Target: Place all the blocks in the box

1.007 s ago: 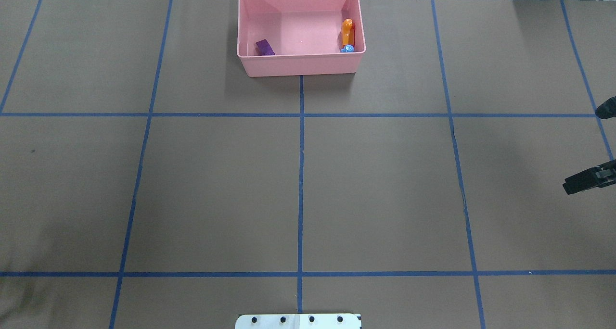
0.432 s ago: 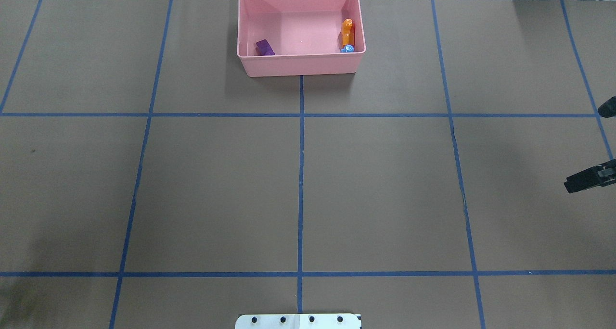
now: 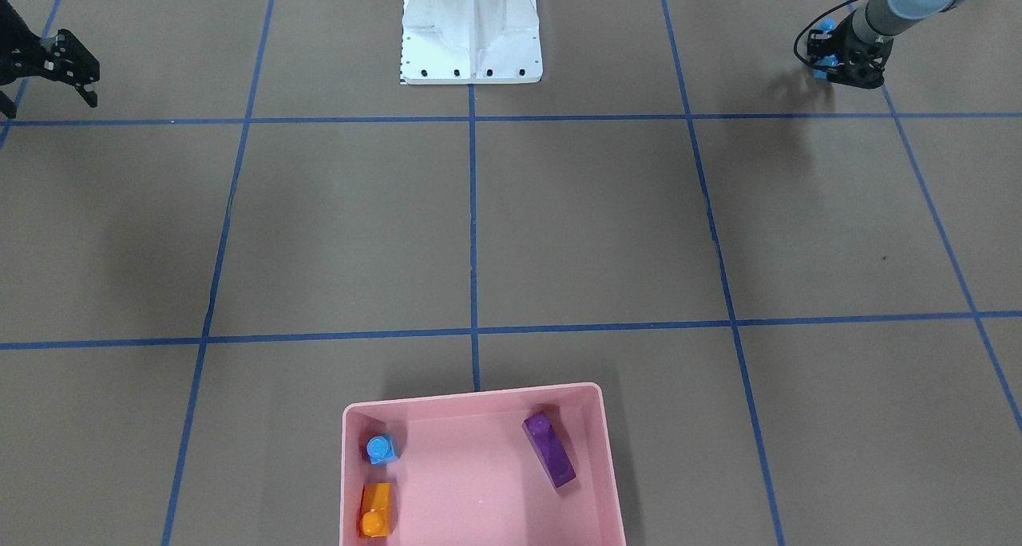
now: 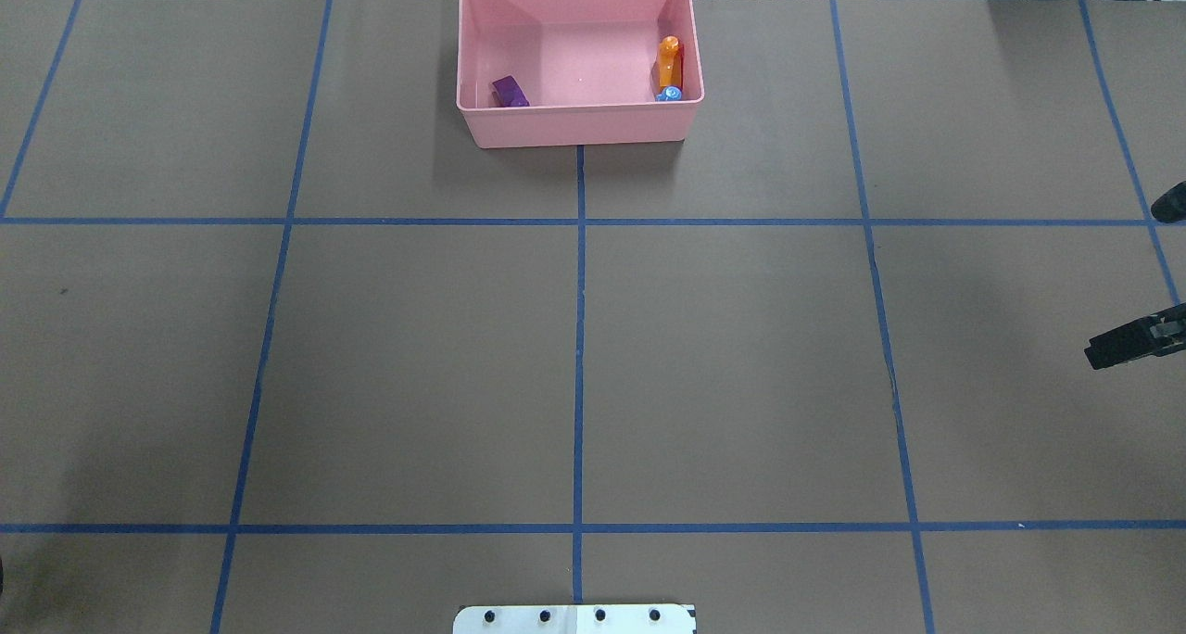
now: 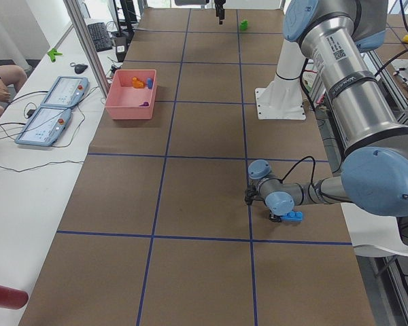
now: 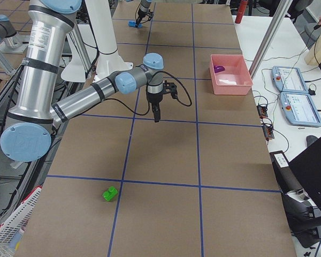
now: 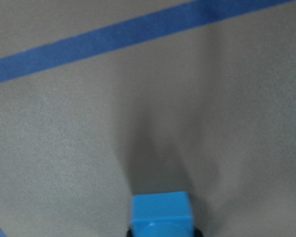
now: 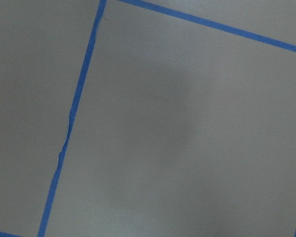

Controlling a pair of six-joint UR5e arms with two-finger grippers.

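The pink box [image 3: 479,394] [image 4: 579,124] stands at the table's far middle. In it lie the purple brick [image 3: 549,449] [image 4: 510,91], the orange brick [image 3: 375,510] [image 4: 669,59] and the tiny blue brick [image 3: 382,449] [image 4: 670,94]. My left gripper [image 3: 834,65] [image 5: 285,216] is shut on the long blue brick [image 5: 292,217] [image 7: 161,210], low over the table beside my base. The green brick [image 6: 111,193] [image 5: 244,25] lies on the table at my far right. My right gripper [image 3: 48,99] [image 6: 155,110] hangs open and empty above the table, well short of the green brick.
The white robot base [image 3: 471,35] [image 4: 574,618] stands at the near middle edge. Blue tape lines grid the brown table cover. Two tablets [image 5: 58,92] and cables lie on the white side table beyond the box. A white basket [image 6: 5,230] sits off the table's corner.
The right gripper has stayed at the overhead view's right edge. The box and the bricks in it have not moved.
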